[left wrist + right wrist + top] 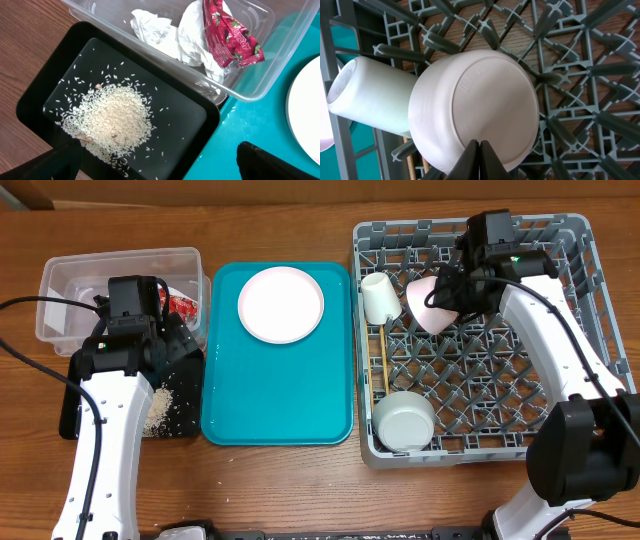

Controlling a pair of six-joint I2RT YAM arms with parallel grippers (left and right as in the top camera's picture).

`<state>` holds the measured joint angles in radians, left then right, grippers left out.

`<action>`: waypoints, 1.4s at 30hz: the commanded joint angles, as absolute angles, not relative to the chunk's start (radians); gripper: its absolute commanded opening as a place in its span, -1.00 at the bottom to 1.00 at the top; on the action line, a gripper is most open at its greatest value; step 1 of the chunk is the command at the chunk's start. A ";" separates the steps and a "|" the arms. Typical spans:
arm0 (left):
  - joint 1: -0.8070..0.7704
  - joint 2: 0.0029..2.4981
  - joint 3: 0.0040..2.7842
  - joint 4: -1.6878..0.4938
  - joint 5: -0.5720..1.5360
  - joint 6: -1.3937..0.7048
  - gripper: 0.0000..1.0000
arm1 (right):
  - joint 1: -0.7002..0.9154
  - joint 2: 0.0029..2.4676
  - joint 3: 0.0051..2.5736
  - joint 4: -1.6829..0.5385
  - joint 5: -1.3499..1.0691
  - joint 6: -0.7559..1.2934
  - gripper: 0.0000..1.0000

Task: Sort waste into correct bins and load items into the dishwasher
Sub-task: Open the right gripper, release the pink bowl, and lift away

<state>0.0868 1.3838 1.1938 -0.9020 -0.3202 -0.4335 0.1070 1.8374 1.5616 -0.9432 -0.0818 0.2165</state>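
Note:
My left gripper is open and empty above the shallow black tray, which holds a pile of white rice. The clear tub holds the crumpled napkin and the red wrapper. The pale pink plate lies on the teal tray. In the grey dish rack, the pink bowl leans on pegs, underside up. My right gripper is shut, its tips against the bowl's underside.
Also in the rack are a small white cup lying beside the pink bowl, the wooden chopsticks, and a white bowl at the front left. A black cable runs along the table's left side.

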 commanded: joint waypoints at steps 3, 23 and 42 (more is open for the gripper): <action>0.091 1.374 1.205 -0.901 -0.313 -0.422 1.00 | 0.111 1.843 1.557 -0.939 -0.089 0.222 -0.92; 0.091 1.374 1.205 -0.901 -0.313 -0.422 1.00 | 0.111 1.847 1.557 -0.916 -0.124 0.222 -0.73; 0.091 1.374 1.205 -0.901 -0.313 -0.422 1.00 | 0.111 1.863 1.557 -0.901 -0.043 0.267 -0.74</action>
